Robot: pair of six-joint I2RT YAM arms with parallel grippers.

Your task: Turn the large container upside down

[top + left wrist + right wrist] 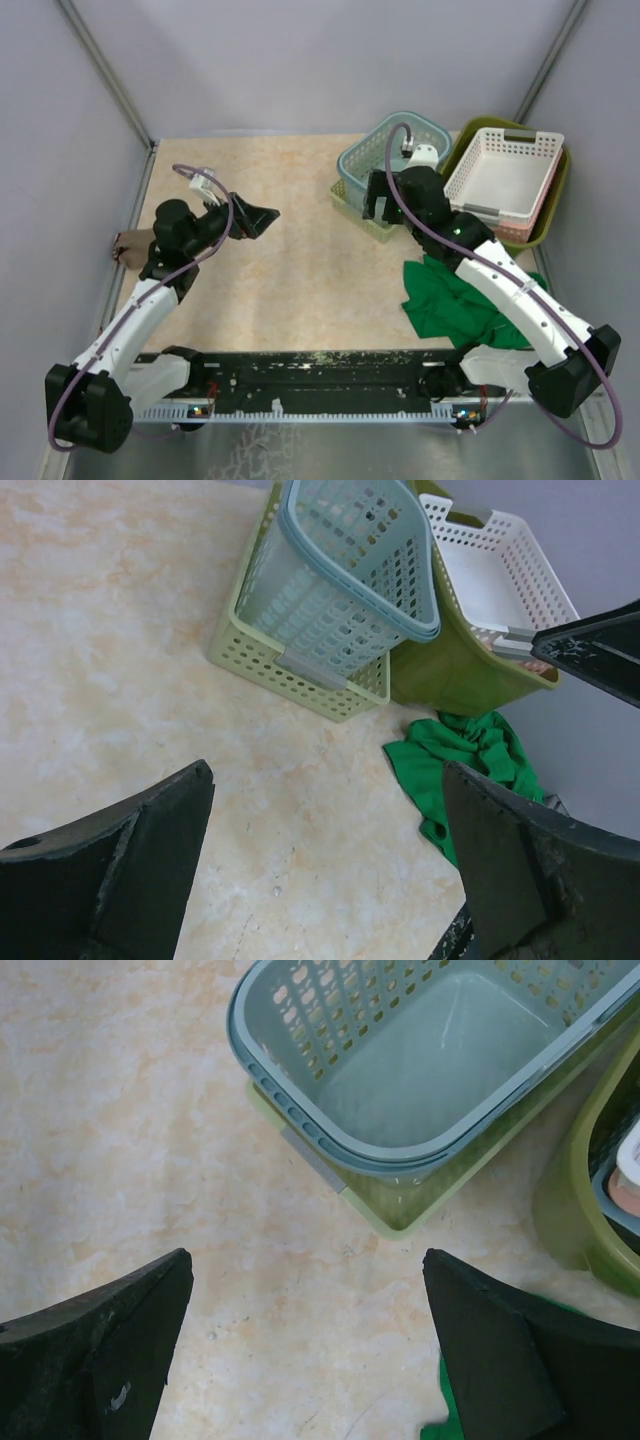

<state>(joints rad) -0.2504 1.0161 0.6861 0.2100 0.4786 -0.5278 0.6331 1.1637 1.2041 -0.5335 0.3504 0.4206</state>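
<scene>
The counter (300, 280) is a pale marbled slab with walls on three sides; a tub and some baskets sit crowded into its far right corner, which leaves the middle free for the arms to work.

The large container (450, 670) is the olive-green tub in that corner; it stands right way up, mouth to the ceiling, so the turning is not yet begun. A white basket (497, 182) lies nested inside it, slightly tilted; as I judge it, that basket will spill out or need lifting away once the tub goes over. Just left of the tub a blue-grey basket (430, 1070) sits cocked inside a yellow-green basket (255, 660) and leans towards the tub's wall. A green cloth (455, 300) lies crumpled on the counter in front of the tub, partly under the right arm.

The right gripper (308, 1260) hovers above the counter at the near edge of the two stacked baskets, jaws wide apart and holding nothing; it is the nearer one to the tub, and likely the one to reach for its rim. The left gripper (325, 780) hangs over the left side, well apart from the tub, jaws spread and empty too.
</scene>
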